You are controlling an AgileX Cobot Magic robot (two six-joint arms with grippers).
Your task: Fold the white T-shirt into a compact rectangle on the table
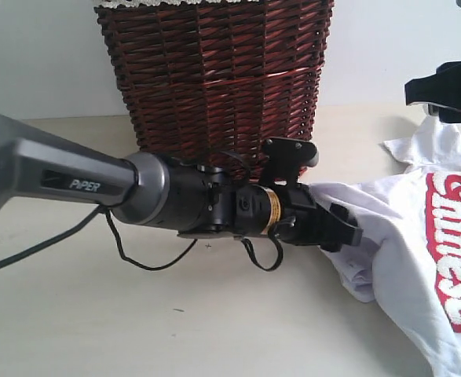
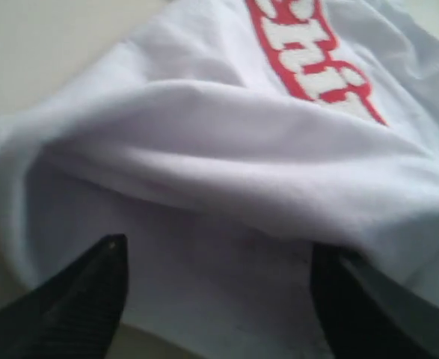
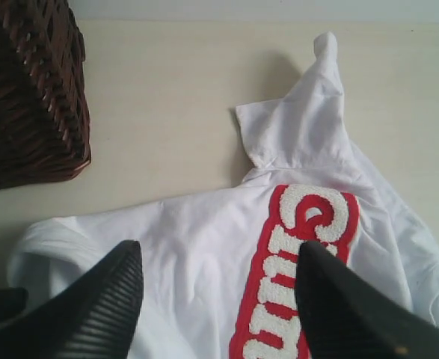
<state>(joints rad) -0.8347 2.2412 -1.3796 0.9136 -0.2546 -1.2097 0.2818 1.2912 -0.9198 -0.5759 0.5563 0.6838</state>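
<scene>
The white T-shirt [image 1: 403,228] lies crumpled on the right of the table [image 1: 214,330], its red band [image 1: 454,251] with fuzzy white letters facing up. My left gripper [image 1: 346,229] reaches across to the shirt's left edge. In the left wrist view it [image 2: 219,247] stands open, its dark fingers wide apart over a rumpled fold of the shirt [image 2: 204,127]. My right gripper [image 3: 219,247] hangs open above the shirt [image 3: 197,247], one finger over the red band [image 3: 279,299]. A sleeve [image 3: 301,120] sticks out beyond.
A dark brown wicker basket [image 1: 214,78] stands at the back, just behind the left arm's wrist, and shows in the right wrist view as the basket [image 3: 25,97]. A black cable [image 1: 136,251] loops under the left arm. The right arm [image 1: 446,90] is at the upper right.
</scene>
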